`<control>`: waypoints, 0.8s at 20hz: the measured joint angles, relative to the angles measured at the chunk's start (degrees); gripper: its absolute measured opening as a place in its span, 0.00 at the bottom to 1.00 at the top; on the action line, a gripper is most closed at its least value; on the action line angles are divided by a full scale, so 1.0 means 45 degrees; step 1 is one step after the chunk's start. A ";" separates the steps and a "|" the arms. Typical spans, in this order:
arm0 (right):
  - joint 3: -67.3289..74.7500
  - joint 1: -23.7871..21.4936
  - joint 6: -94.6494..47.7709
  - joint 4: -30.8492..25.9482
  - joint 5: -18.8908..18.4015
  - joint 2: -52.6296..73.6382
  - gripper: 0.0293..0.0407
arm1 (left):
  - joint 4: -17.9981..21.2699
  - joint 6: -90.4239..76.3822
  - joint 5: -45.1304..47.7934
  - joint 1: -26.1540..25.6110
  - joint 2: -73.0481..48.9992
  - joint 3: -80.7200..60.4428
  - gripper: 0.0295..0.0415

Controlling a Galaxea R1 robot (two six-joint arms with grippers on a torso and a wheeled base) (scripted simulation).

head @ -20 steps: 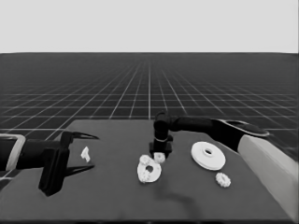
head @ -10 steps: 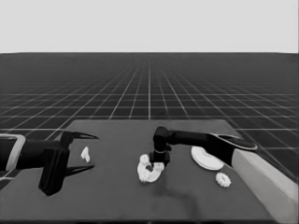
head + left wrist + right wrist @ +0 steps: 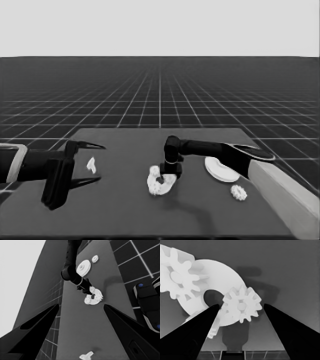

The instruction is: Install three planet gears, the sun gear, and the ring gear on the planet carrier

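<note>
Table's (image 3: 125, 210) smaller round part (image 3: 159, 184) under released right claw (image 3: 169, 176); left claw (image 3: 98, 162) parked, released.

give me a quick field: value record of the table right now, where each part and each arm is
right tool: down over the smaller round part, fingers apart
gears on smaller round part: at least two; one between the right fingers, one at its far rim
larger round part: flat on the table, partly behind the right arm
loose gear: alone on the table near the larger round part
thin white piece: on the table's left end, between the left fingers
left tool: parked there, open
</note>
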State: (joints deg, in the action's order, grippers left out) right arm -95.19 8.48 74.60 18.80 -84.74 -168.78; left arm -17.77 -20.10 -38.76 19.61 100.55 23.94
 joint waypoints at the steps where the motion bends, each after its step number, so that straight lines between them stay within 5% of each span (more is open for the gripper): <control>1: 0.0720 -0.0682 0.0421 -0.0691 -0.0366 0.0217 0.81 | 0.0000 0.0000 0.0000 0.0000 0.0000 0.0000 0.75; 4: 0.1239 -0.1738 0.0742 -0.1615 -0.0646 0.0342 0.81 | 0.0000 0.0000 0.0000 0.0000 0.0000 0.0000 0.75; 10: 0.1294 -0.1967 0.0776 -0.1857 -0.0692 0.0354 0.81 | 0.0000 0.0000 0.0000 0.0000 0.0000 0.0000 0.75; 12: 0.8127 -0.1942 -0.0358 -0.1869 -0.0471 0.7609 0.81 | 0.0000 0.0000 0.0000 0.0000 0.0000 0.0000 0.75; 16: 0.6720 -0.1967 -0.4825 -0.2226 0.0244 1.1438 0.81 | 0.0000 0.0000 0.0000 0.0000 0.0000 0.0000 0.75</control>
State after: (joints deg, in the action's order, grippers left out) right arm -64.95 -0.37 52.89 8.78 -83.64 -117.31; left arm -17.77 -20.10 -38.76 19.61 100.55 23.94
